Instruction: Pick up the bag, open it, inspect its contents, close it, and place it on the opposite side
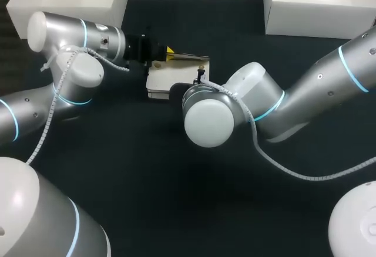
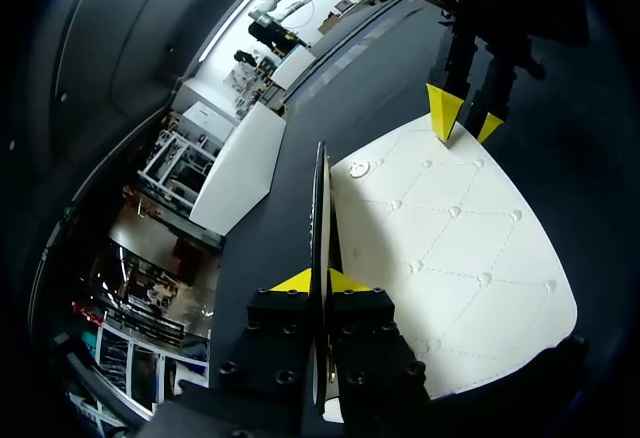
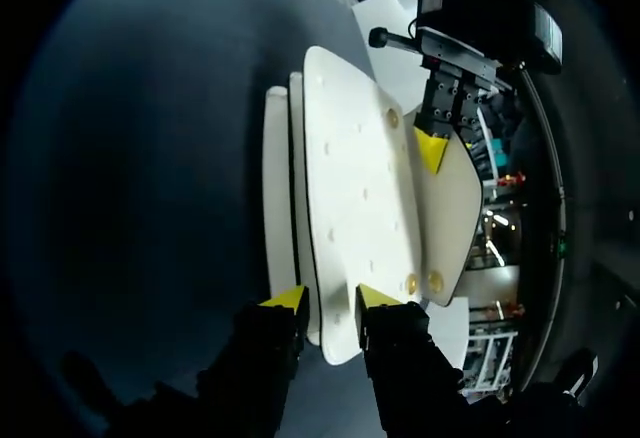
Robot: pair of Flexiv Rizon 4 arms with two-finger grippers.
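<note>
**A:** Where does the bag sit?

**B:** The white quilted bag [image 1: 163,82] lies on the dark table [image 1: 141,181], near its middle, with one arm coming to it from each side.

**A:** And the left fingers?

**B:** The left fingers [image 2: 306,280] are drawn almost together, pinching the bag's flap [image 2: 320,203] from both sides. The flap stands up on edge between them, and the bag's body [image 2: 450,248] spreads flat beside and ahead of them.

**A:** The right ones?

**B:** The right fingers [image 3: 298,300] stand a little apart at the bag's opposite end. One of its white panels [image 3: 350,178] is in the gap between the yellow tips, but they do not hold it yet. In the left wrist view the right fingers sit at the bag's far edge, well apart from the left pair. From the head view the right wrist covers them.
</note>
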